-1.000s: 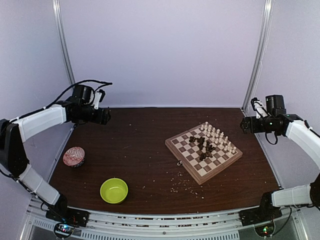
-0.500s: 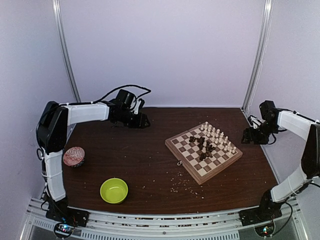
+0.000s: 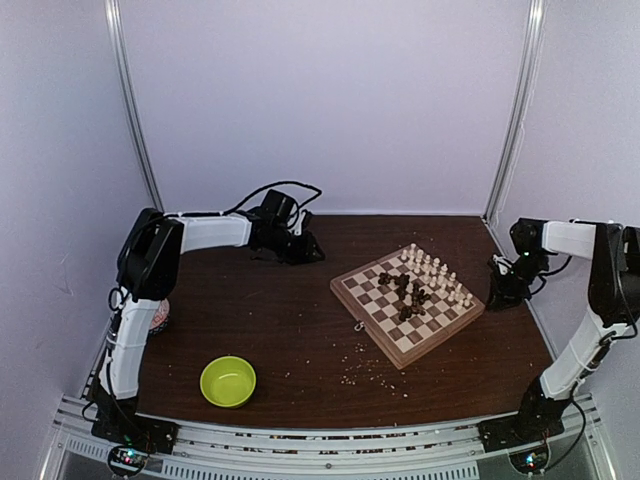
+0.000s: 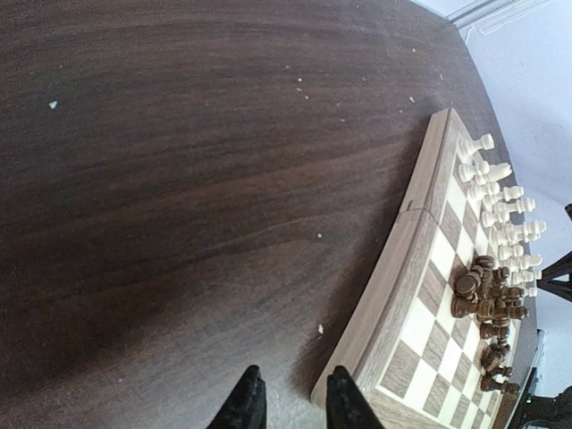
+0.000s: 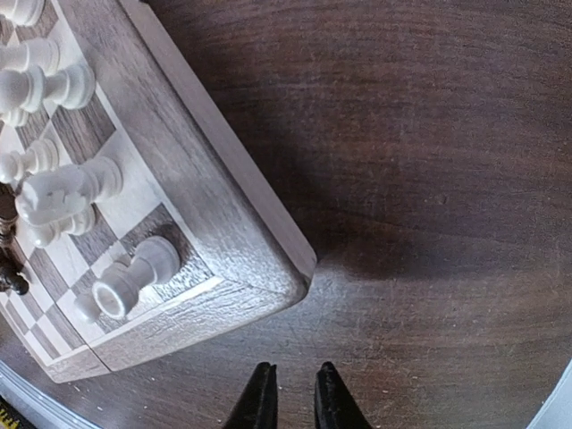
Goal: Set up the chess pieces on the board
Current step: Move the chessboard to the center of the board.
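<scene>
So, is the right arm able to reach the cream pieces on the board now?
Probably yes. The right tool hangs above the table, close beside the corner of the board where the cream pieces stand, and nothing lies between them.

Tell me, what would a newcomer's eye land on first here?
The chessboard on the right of the dark table: cream pieces stand in rows along its far-right edge, while brown pieces are bunched mid-board. A lime-green bowl glows at the near left.

The top camera looks down from high up at the whole table (image 3: 280,300). Both wrist cameras look down from close by. All three see the board (image 3: 362,290).
</scene>
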### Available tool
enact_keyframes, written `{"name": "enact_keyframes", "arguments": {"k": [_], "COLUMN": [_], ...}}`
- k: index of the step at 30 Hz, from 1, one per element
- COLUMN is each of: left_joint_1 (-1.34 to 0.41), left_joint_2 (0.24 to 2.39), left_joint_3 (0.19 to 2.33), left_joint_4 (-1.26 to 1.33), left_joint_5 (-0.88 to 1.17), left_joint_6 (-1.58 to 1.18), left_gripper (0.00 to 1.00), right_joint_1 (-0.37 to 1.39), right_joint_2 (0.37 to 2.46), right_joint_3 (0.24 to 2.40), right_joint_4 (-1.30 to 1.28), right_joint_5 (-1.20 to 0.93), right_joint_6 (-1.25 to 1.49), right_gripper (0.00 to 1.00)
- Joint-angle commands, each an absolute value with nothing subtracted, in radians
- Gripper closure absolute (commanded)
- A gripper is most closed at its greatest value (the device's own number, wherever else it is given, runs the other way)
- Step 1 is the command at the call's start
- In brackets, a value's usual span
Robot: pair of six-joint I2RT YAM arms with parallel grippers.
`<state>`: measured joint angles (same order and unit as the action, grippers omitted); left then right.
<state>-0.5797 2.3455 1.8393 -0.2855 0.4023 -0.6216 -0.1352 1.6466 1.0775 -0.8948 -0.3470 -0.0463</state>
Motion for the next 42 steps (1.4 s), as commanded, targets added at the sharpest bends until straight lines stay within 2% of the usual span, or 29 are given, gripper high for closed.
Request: {"name": "enact_keyframes", "arguments": {"k": [1,7,20,42], "left_joint_1": [-0.586,-0.588,-0.609,-0.633], "left_joint_2": [2.387,2.434,2.493,2.404], "left_joint_3": [1.886,1.918,1.981,1.800], "left_joint_4": [-0.229,-0.222,-0.224,-0.231], "left_joint_5": [0.464,0.485,0.580,0.650], "left_joint_6": [-0.666,-0.686,-0.676,-0.603], "left_gripper": [0.78,0.79,0.78,0.80], "right_joint_1": [-0.142,-0.141,-0.141,-0.091], "right_joint_2": [1.682,1.738,1.852,1.983], "right_joint_3": [1.102,1.125,1.208,1.403], "right_joint_4": [-0.926,-0.934,-0.947,-0.962], "right_joint_5": [-0.362,-0.365,-0.368,-0.405], "right_joint_6": [-0.047,-0.048,-0.051,-0.017], "right_gripper": [0.85,0.88,0.88,0.88]}}
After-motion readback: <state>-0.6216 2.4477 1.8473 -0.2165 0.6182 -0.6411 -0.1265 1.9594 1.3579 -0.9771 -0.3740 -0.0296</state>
